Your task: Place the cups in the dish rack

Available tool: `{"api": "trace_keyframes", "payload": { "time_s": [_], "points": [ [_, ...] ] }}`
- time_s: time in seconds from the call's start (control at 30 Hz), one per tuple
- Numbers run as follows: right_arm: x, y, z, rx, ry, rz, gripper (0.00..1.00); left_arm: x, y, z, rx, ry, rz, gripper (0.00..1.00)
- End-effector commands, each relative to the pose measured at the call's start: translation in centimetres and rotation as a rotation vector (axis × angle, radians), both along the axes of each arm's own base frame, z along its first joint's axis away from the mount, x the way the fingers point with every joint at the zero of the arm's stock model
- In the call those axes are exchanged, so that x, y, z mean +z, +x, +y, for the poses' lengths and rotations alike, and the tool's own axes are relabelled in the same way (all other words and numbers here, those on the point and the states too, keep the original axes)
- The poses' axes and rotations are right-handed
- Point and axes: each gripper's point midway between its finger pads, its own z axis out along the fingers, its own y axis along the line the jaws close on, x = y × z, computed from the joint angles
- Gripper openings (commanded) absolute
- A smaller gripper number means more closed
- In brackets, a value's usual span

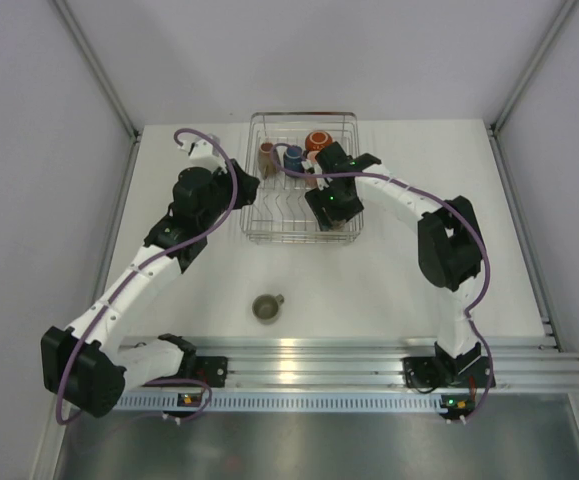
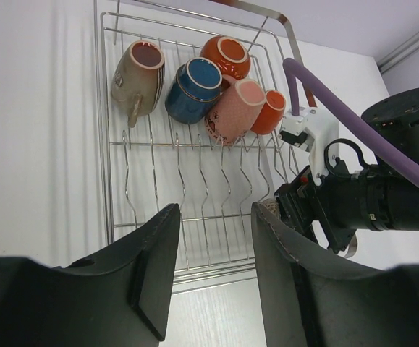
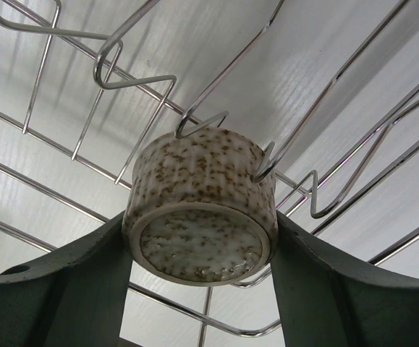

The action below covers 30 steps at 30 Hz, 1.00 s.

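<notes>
The silver wire dish rack [image 1: 259,225] stands at the table's far middle. Its far end holds a beige cup [image 2: 138,76], a dark blue cup [image 2: 193,90], an orange cup [image 2: 225,56], a pink cup [image 2: 234,110] and a second orange cup [image 2: 270,112]. My right gripper [image 3: 200,235] is shut on a white, brown-speckled cup [image 3: 202,210], base toward the camera, low among the prongs at the rack's near right [image 1: 334,212]. My left gripper [image 2: 213,267] hangs open and empty beside the rack's left edge [image 1: 252,187]. An olive cup [image 1: 266,307] stands upright on the table nearer the bases.
Upright wire prongs [image 3: 133,69] surround the speckled cup closely. The right arm's purple cable [image 2: 354,126] and black wrist [image 2: 383,195] cross the rack's right side. White walls with metal posts enclose the table on the left and right.
</notes>
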Motion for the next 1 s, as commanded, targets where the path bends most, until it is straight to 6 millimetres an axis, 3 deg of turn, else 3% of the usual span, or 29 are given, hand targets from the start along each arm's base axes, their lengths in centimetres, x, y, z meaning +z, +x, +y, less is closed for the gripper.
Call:
{"api": "trace_keyframes", "payload": {
  "time_s": [0.0,0.07,0.1,0.13,0.17,0.2,0.23,0.27,0.67,0.87,0.97],
  "points": [
    [0.4,-1.0,0.1,0.031,-0.036,0.014,0.00,1.5,-0.3,0.2,-0.010,-0.008,-0.046,0.50],
    [0.3,-1.0,0.0,0.032,-0.039,0.020,0.01,1.5,-0.3,0.3,-0.009,-0.005,-0.045,0.51],
    [0.1,-1.1,0.0,0.031,-0.043,0.025,0.07,1.5,-0.3,0.3,-0.008,-0.003,-0.044,0.51],
    [0.3,-1.0,0.0,0.029,-0.043,0.023,0.29,1.4,-0.3,0.4,-0.004,-0.003,-0.042,0.51],
    [0.4,-1.1,0.0,0.031,-0.044,0.024,0.41,1.5,-0.3,0.4,-0.001,-0.003,-0.044,0.52],
    [0.3,-1.1,0.0,0.033,-0.047,0.024,0.60,1.5,-0.3,0.5,0.000,-0.001,-0.043,0.52],
    [0.4,-1.1,0.0,0.034,-0.047,0.022,0.69,1.3,-0.3,0.4,-0.002,0.000,-0.040,0.52],
    [0.5,-1.1,0.0,0.037,-0.048,0.018,0.72,1.4,-0.4,0.5,0.000,0.000,-0.040,0.53],
    [1.5,-1.3,0.3,0.043,-0.037,-0.005,0.77,1.5,-0.4,0.6,0.003,-0.001,-0.041,0.54],
    [5.3,-0.3,0.4,0.023,0.006,-0.115,0.77,2.2,-1.0,0.8,-0.014,0.016,-0.070,0.54],
    [8.7,0.3,0.8,0.014,0.071,-0.202,0.77,2.1,-1.7,1.3,-0.015,0.042,-0.083,0.54]
  ]
}}
